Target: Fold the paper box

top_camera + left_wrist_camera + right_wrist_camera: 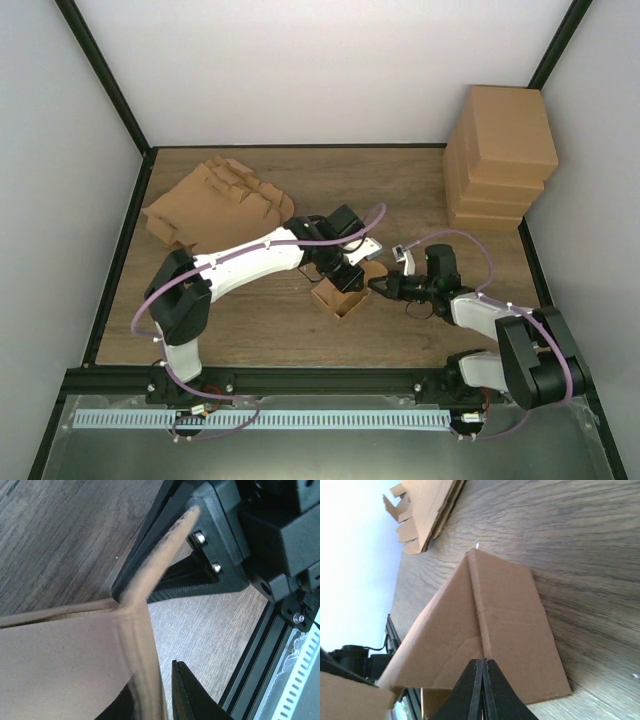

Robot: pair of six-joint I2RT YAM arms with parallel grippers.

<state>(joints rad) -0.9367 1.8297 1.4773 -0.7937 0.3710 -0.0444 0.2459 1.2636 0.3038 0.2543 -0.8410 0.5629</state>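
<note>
The paper box (340,298) is a small brown carton standing half-formed and open-topped in the middle of the table. My left gripper (345,272) reaches down onto it from behind. In the left wrist view one box wall (65,665) stands between the jaws of that gripper (150,680), which are close together, with a sliver of table still showing beside the right finger (192,695). My right gripper (380,288) is shut with nothing inside. Its tips (484,661) rest against the creased corner of the box (510,610). A raised flap (165,550) leans on the right gripper's black body (225,545).
A pile of flat, unfolded cartons (215,205) lies at the back left. A stack of finished boxes (500,155) stands at the back right against the wall. The black frame rail (330,380) runs along the near edge.
</note>
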